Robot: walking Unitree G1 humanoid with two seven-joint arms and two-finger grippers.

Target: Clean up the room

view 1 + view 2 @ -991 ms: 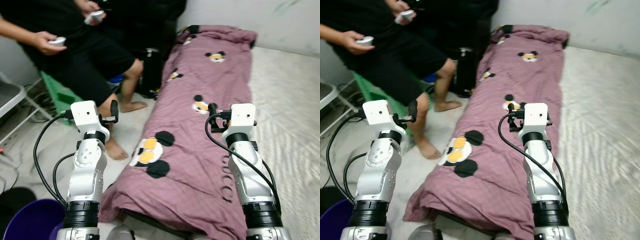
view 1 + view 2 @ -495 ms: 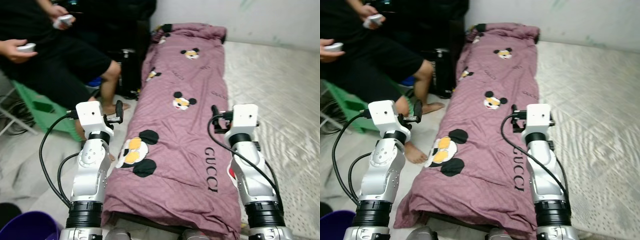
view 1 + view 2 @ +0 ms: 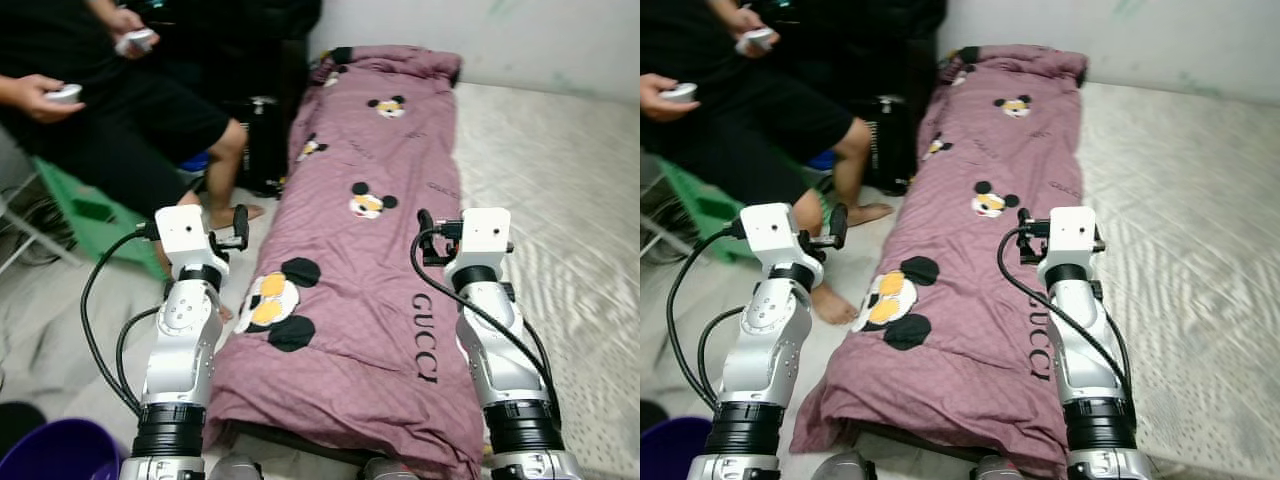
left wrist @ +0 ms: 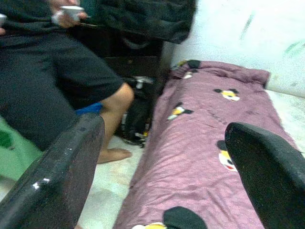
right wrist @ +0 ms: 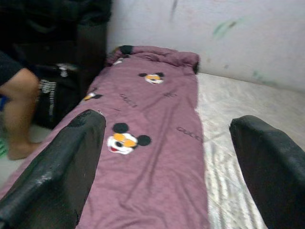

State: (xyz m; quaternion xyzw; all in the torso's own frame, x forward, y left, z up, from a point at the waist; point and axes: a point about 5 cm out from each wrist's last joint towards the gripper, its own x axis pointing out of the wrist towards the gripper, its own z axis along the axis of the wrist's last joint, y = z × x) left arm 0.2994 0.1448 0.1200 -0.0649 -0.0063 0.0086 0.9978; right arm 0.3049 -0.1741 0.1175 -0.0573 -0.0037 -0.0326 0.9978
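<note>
The long mauve cartoon-print quilt [image 3: 375,260] runs toward 12 o'clock between both wide-open end effectors, left end effector [image 4: 167,157] and right end effector [image 5: 167,157]; the right probably sits nearer.

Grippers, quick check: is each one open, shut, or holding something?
Left gripper: open, holding nothing, raised beside the purple quilt.
Right gripper: open, holding nothing, raised above the quilt.

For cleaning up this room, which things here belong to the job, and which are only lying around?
Belongs to the job:
- purple quilt on the mattress
- left gripper and right gripper, jaws open

Just around:
- seated person
- black bag
- purple bucket
</note>
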